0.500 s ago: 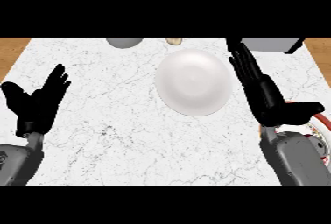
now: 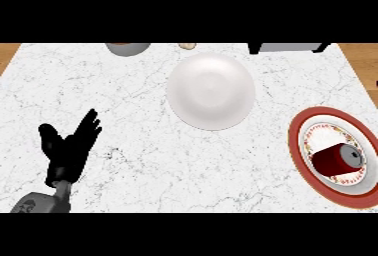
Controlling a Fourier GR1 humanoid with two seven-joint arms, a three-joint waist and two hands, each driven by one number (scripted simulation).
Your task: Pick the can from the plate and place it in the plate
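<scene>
The left hand [image 2: 68, 150] shows at the lower left of the head view, above its grey forearm [image 2: 35, 202]. It is black and matte, its fingers straight and spread, pointing up and slightly right, the thumb held apart to the left. It holds nothing and touches none of the things on the counter.

The can [image 2: 337, 159] lies on its side on the red-rimmed plate [image 2: 295, 150] at the right edge of the view, well apart from the hand. Its body is dark red and smooth, and its grey metal end faces right. This plate has a broad red band outside, a white band within it, and a ring of small red pattern around its middle.

A plain white plate [image 2: 212, 91], glossy and shallow, sits near the middle of the counter [image 2: 148, 170], whose top is white marble with fine grey veins. Along the far edge stand a grey bowl [image 2: 127, 48], a small beige object [image 2: 187, 46] and a grey box with dark sides [image 2: 291, 47], all cut off by the view's edge.
</scene>
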